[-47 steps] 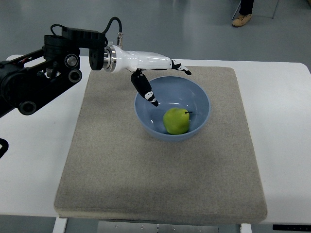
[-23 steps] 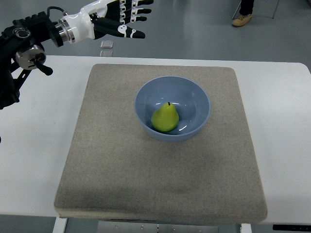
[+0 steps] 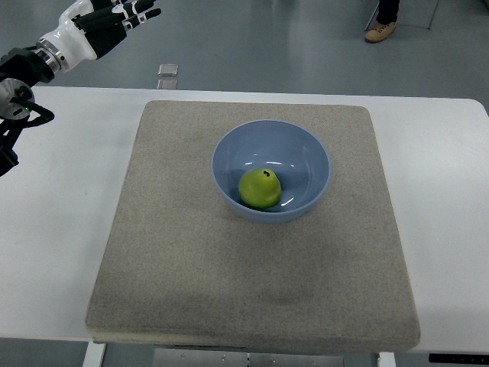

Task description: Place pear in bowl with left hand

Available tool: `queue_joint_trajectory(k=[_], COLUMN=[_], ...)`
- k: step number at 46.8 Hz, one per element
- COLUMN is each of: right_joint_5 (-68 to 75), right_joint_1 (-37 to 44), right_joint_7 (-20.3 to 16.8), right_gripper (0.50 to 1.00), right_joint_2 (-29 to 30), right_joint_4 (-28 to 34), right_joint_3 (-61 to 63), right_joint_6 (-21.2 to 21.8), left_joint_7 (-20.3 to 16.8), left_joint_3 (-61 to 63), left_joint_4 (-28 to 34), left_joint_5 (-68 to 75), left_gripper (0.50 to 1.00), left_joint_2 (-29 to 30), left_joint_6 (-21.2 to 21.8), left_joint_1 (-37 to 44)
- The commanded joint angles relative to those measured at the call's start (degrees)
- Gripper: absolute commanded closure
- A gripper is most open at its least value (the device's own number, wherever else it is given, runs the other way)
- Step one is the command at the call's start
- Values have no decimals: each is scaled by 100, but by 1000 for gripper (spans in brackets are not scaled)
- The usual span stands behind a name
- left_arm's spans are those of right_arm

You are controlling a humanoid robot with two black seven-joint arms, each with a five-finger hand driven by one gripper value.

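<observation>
Now green pear [image 3: 260, 187] lies inside blue bowl [image 3: 306, 145] on grey mat [image 3: 168, 252]; left hand [image 3: 107, 21] at top-left corner, well apart, fingers spread, holding nothing

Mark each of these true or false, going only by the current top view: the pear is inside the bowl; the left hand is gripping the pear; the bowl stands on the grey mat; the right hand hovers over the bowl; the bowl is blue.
1. The pear is inside the bowl. True.
2. The left hand is gripping the pear. False: it is at the picture's top left corner, far from the bowl, fingers spread and holding nothing.
3. The bowl stands on the grey mat. True.
4. The right hand hovers over the bowl. False: no right hand is in view.
5. The bowl is blue. True.
</observation>
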Motion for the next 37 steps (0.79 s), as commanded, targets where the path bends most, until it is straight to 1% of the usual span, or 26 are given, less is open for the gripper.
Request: queue_joint_trajectory(k=[1, 10, 16, 24, 37], right_joint_5=[0, 0, 0, 9, 17], right_joint_1=[0, 0, 0, 0, -9], right_joint_7=[0, 0, 0, 9, 0], right_gripper=[576, 576, 576, 574, 576], right_joint_2=[0, 0, 0, 0, 0], right_joint_4=[-1, -1, -1, -1, 16], right_joint_3=[-8, -8, 0, 18, 9], right_joint_6=[0, 0, 0, 0, 9], left_joint_7=[310, 943, 1207, 1234, 1234], left_joint_3=[-29, -20, -12, -12, 15], left_joint_4=[40, 40, 40, 31, 14], left_joint_5=[-328, -1585, -2140, -2149, -2140], left_gripper=[506, 506, 506, 506, 506], left_joint_2=[-14, -14, -32, -208, -199], left_joint_6=[1, 1, 36, 62, 54], left_joint_1=[102, 305, 445, 533, 533])
